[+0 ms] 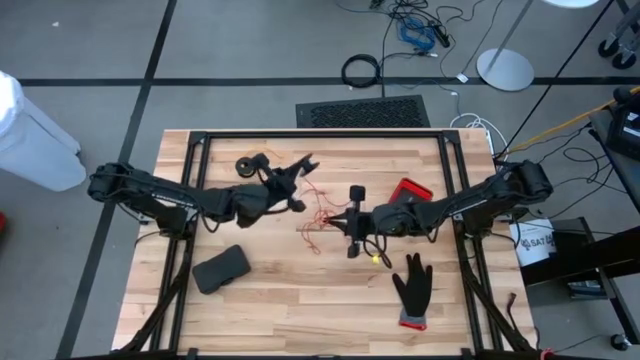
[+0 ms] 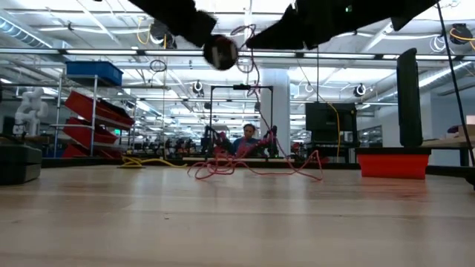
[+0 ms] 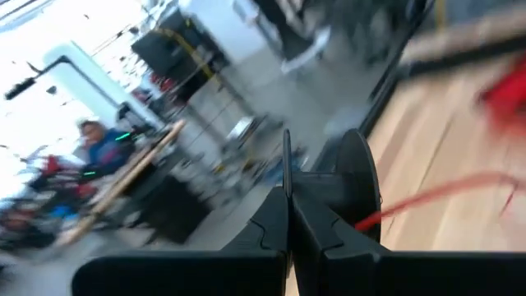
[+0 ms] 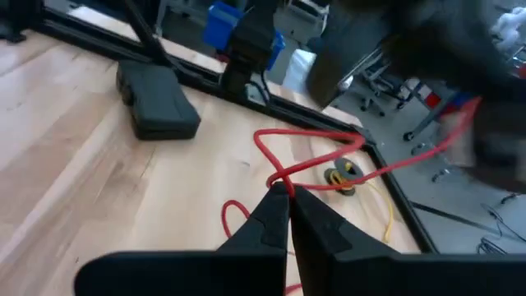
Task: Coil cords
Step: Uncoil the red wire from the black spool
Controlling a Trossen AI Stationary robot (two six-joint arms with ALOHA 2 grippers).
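High view: both arms reach inward and meet over the middle of the table (image 1: 300, 310), lifted clear of the wood.
Left gripper (image 3: 288, 193): fingers clenched edge-on onto a small black spool (image 3: 357, 189); red cord (image 3: 444, 193) runs off the spool toward the table, judged held aloft so the cord can wind on.
Right gripper (image 4: 288, 193): fingers pinched on the red cord (image 4: 312, 156) just where it loops, probably to keep it taut and feed it.
Red cord on table: loose tangle (image 1: 318, 215) lies mid-table between the two grippers, much not yet wound.
Second spool: small black spool with yellow-tan cord (image 4: 343, 175) flat on the wood near the frame rail, untouched.
Edges: black frame rail (image 1: 320, 135) runs along the far side; red bin (image 1: 410, 192) sits just beside the right arm.
Open room: bare wood in front; black case (image 1: 220, 268) and glove (image 1: 412, 290) lie nearer the front, well apart from the tangle.
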